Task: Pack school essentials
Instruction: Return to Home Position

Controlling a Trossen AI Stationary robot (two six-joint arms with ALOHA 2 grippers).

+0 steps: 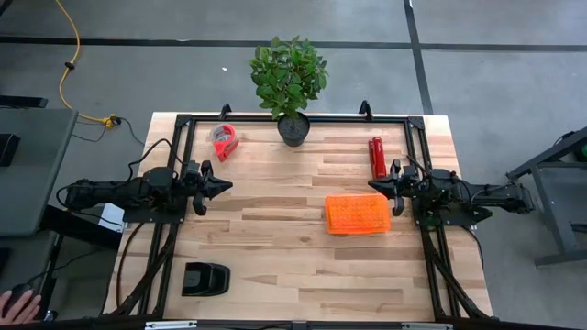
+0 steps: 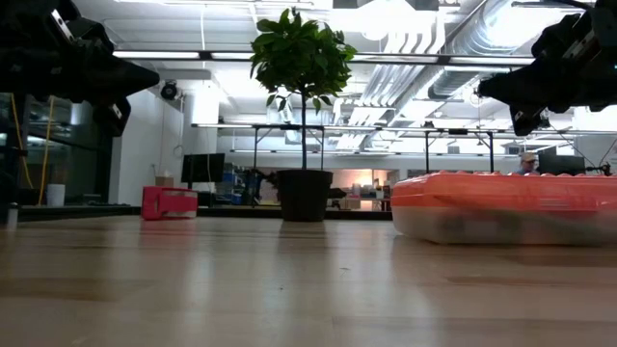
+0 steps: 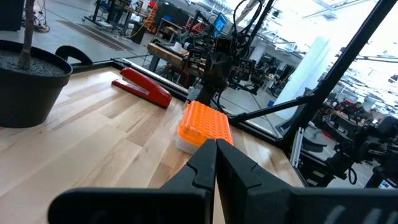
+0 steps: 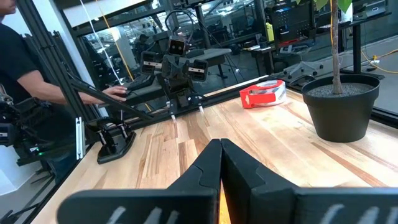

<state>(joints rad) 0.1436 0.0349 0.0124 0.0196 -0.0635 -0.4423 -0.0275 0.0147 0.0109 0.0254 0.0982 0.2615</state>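
The left tool (image 1: pixel 223 186) hangs above the left side of the worktop (image 1: pixel 275 247), pointing toward the middle. Its fingers (image 3: pixel 202 165) are pressed together with nothing between them. The right tool (image 1: pixel 374 185) faces it from the right side at the same depth. It is also raised clear of the wood, and its fingers (image 4: pixel 208 165) are likewise closed and hold nothing.

Nearest the front edge, on the left, sits a small black item (image 1: pixel 205 279), well apart from everything else. At the picture's bottom left corner, off the worktop, a person's hand (image 1: pixel 18 302) shows.

Farther in, on the right half, the box (image 1: pixel 358 214) lies flat with its orange lid up. It is just in front of the right tool's tip and not touching it. The low view shows a pale base under the lid, and what lies inside cannot be made out.

Beyond the right tool, a red stapler (image 1: pixel 376 157) lies lengthwise near the right rail. Across from it, toward the far left, is a red tape dispenser (image 1: pixel 225 141).

At the middle of the far edge stands a black pot (image 1: pixel 293 130) with a leafy plant (image 1: pixel 290 78), upright.

Past the worktop, the right wrist view shows a person (image 4: pixel 18 68) in a dark shirt beside the frame.
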